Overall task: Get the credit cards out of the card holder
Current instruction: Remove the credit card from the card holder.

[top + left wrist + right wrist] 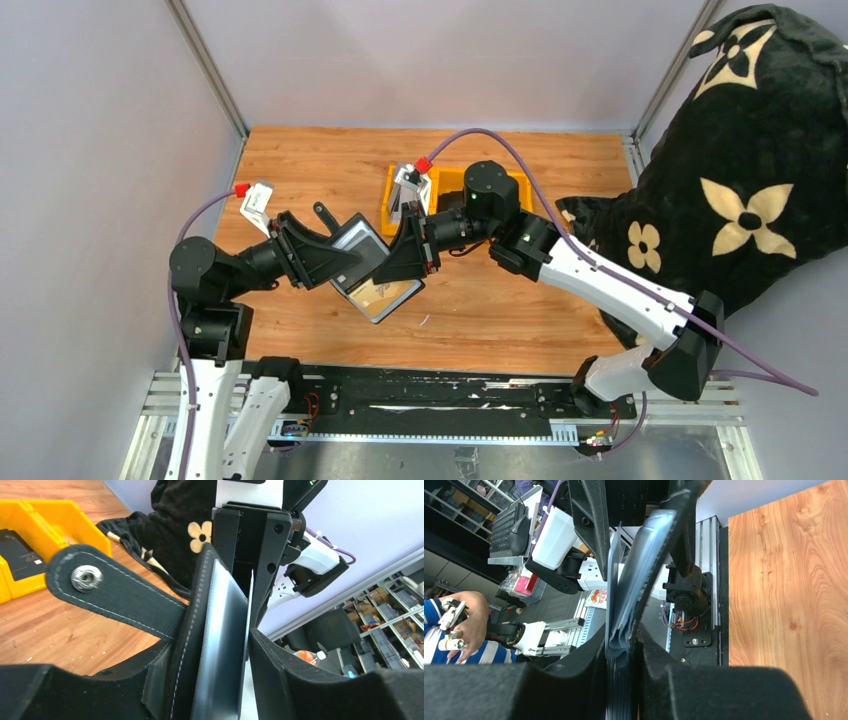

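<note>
Two arms meet over the table (500,310), with the holder (358,243) held between them, apparently clear of the wood.

The danger from here looks to be a tug-of-war. If the right arm (600,280) draws back while the left grip is slack, the whole holder would probably go with it and no card would come free. If both clamp hard, the thin plastic could bend or the pocket wall could be dragged along. A card that slips free of both could drop to the table or off its near edge.

The left arm (215,270) reaches in low from its base, forearm angled toward the centre. The right arm sweeps in from the far side, elbow high and wrist turned back to face its partner.

The left gripper (340,260) has one finger on each side of the holder's folded body. Whether they are pressing it or merely flanking it cannot be told. The right gripper (634,640) has its jaws drawn close together, pinching the grey edge of what appear to be the cards (616,610). Those remain seated in the holder, which is roughly face-up.

The strap (110,592) hangs loose to one side, its snap (86,577) undone.
</note>
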Available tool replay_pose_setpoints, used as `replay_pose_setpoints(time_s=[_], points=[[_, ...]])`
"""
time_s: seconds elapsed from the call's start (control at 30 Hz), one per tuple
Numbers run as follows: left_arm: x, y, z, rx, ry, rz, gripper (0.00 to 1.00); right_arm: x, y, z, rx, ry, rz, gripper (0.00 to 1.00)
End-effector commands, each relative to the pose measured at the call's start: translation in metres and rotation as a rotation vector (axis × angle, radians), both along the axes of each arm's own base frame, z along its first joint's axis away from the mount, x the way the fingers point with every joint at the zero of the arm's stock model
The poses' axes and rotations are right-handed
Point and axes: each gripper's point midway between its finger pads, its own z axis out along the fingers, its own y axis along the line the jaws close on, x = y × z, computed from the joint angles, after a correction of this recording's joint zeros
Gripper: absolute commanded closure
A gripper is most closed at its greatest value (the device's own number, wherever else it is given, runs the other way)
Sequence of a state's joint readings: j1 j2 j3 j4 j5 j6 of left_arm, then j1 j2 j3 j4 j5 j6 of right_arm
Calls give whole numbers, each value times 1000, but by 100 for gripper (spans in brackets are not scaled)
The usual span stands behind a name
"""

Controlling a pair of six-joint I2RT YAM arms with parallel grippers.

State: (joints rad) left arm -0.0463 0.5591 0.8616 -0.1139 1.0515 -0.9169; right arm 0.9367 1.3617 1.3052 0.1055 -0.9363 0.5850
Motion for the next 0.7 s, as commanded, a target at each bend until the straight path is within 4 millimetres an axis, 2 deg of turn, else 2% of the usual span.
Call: replay_pose_setpoints(time_s=[0.0,0.13,0.27,0.37,0.5,0.67], points=[[10,1,-7,10,1,9,46,-6,1,1,-39,7,64,100],[6,-2,-8,-1,18,-35,52,-3,5,-7,-94,37,69,100],[-3,-3,-10,11,-6,-68,52,6,12,-11,-145,61,46,100],[-6,-2,-21,60,-29,-64,52,14,18,-15,-191,89,15,100],[-3,3,-38,154,-59,-24,52,20,22,-17,-227,97,-12,100],[10,11,-44,222,-103,65,53,25,20,-28,-293,92,-46,100]])
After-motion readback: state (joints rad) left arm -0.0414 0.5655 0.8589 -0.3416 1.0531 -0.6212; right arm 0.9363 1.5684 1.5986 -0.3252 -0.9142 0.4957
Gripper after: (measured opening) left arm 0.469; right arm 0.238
